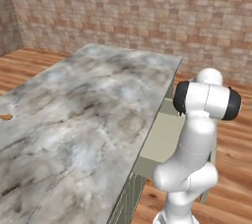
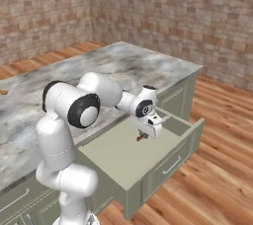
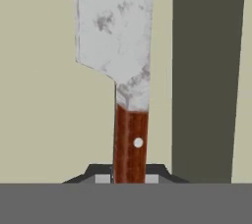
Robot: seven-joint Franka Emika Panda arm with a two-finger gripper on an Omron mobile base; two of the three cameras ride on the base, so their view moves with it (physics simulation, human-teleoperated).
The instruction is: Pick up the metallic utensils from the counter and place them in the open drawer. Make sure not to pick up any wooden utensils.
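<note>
Tool clamped on red-brown handle of cleaver, suspended above open drawer floor. Risk: release from height, blade bouncing against drawer wall; orange-brown utensil on counter edge to be avoided.

Red-handled silvery knife over open sage drawer

- Even, soft light is filling all three rendered pictures; nothing is looking dim or blown out.
- The counter is showing no glare, only its own marbled mottling.
- A dark shadow band is lying along the drawer wall in the hand view.
- Faint shading is darkening the arm's underside.
- Textures are looking soft and slightly blurred, most of all on the blade of the red-handled utensil.
- No edge distortion is showing.
</note>
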